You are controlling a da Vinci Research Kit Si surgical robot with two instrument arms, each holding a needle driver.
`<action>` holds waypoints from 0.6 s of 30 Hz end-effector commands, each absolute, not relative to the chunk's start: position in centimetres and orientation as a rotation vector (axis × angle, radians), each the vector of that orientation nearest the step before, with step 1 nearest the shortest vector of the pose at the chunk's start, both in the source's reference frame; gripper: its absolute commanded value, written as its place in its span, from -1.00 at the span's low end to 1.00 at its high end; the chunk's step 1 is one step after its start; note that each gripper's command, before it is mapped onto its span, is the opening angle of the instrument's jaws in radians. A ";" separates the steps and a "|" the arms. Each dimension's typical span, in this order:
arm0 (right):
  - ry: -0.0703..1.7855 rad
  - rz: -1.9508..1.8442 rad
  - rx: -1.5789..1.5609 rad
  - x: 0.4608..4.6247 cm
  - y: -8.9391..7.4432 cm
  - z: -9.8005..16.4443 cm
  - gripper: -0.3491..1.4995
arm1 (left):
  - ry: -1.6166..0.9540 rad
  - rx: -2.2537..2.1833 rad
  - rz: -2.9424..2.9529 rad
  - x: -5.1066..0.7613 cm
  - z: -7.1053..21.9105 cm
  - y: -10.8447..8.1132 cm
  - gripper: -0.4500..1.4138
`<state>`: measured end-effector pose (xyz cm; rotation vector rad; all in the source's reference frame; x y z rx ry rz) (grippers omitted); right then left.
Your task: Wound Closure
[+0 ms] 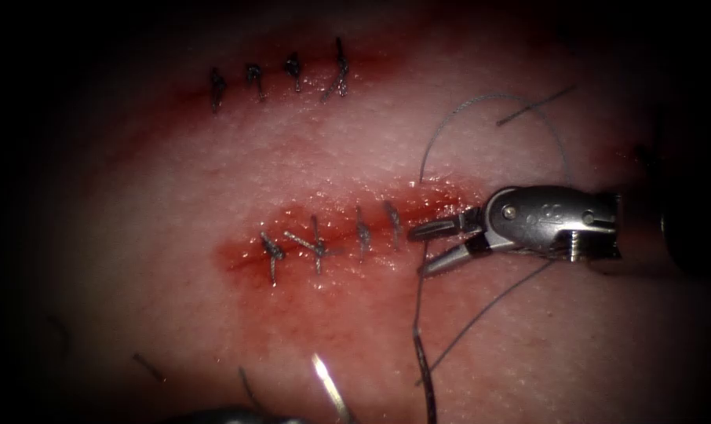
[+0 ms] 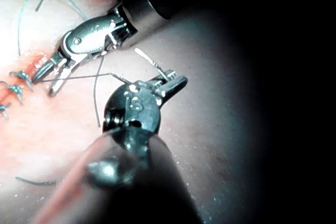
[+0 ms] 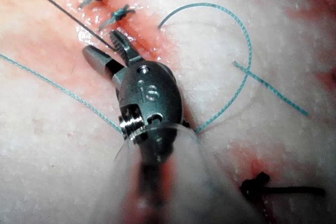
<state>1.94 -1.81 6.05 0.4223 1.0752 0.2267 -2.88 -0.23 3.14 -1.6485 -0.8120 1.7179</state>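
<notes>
Endoscope view: my right tool (image 1: 432,245) jaws spread, empty, at cut's (image 1: 332,235) right end; left tool (image 2: 170,83) pinches needle (image 2: 149,61), off tissue (image 1: 528,353).

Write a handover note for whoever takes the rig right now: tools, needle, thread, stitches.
Left tool: jaws shut on the needle, which is held clear of the tissue; where along its curve, I can't tell.
Right tool: jaws open, holding nothing, at the right end of the cut; the thread runs past its tips.
Done: four stitches across this cut.
Left: the right end, by the open jaws, looks unstitched.
</notes>
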 end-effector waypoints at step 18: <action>1.015 0.312 0.450 2.08 -2.2 5.5 -1.00 | -0.391 -1.564 1.971 -2.67 3.3 -0.2 -1.00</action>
